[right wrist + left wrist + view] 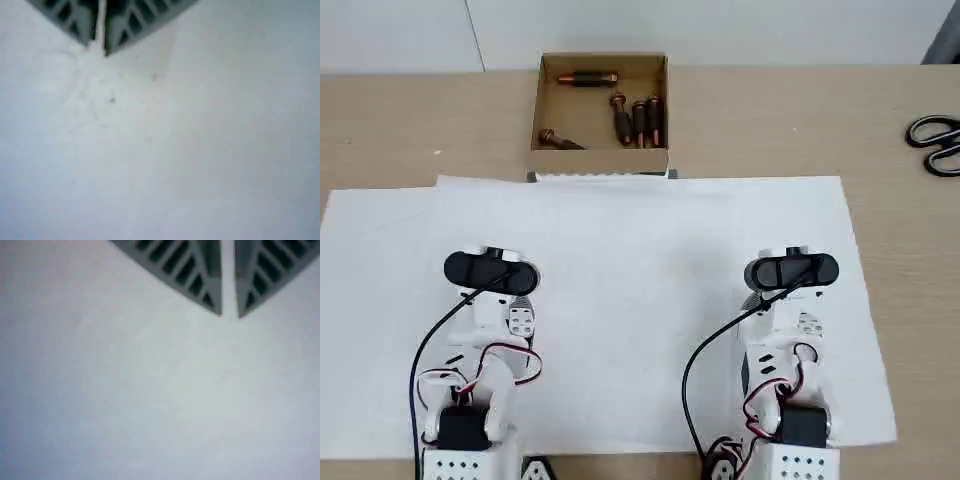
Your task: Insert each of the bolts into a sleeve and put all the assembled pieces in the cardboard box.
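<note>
The near wall of the open brown cardboard box [601, 150] hides part of one copper-coloured bolt in its dark sleeve [556, 139]. Four more assembled pieces [640, 120] lie inside the box, beyond the white paper sheet [640, 240]. The left gripper [230, 314] and the right gripper [100, 47] hang over bare paper, each ribbed grey claw pinched to a thin slit and holding nothing.

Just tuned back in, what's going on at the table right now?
Nothing is being handled at the moment. Both arms sit drawn back over the white paper. The left hand and the right hand are shut on nothing, close above the sheet. About five bolt-and-sleeve pieces lie in the cardboard box at the paper's far edge. Every piece I can see is in there, so the job looks done. Scissors lie off to one side.
</note>
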